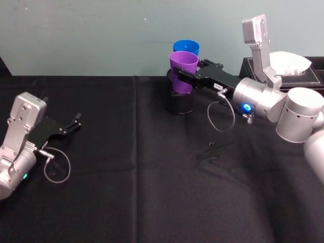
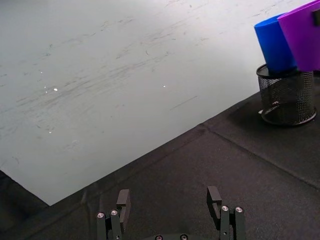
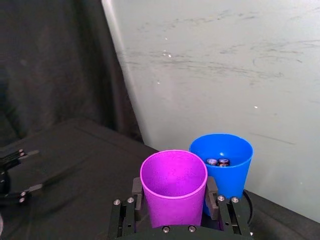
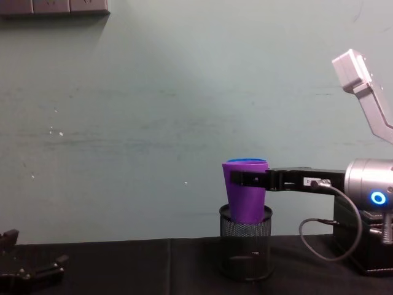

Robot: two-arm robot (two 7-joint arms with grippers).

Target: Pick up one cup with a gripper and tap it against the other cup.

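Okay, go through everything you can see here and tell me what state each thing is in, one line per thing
purple cup: upright, held off the table, close beside the blue cup.
blue cup: upright, standing in the mesh pen holder, small things inside.
mesh pen holder: upright on the table.
right gripper: shut on the purple cup.
left gripper: open, idle low over the table.
black box: on the table, white tissue sticking out of the top.

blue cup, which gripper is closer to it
Right. The right gripper holds the purple cup just in front of the blue cup, above the mesh pen holder. The left gripper sits open, low at the table's left side.
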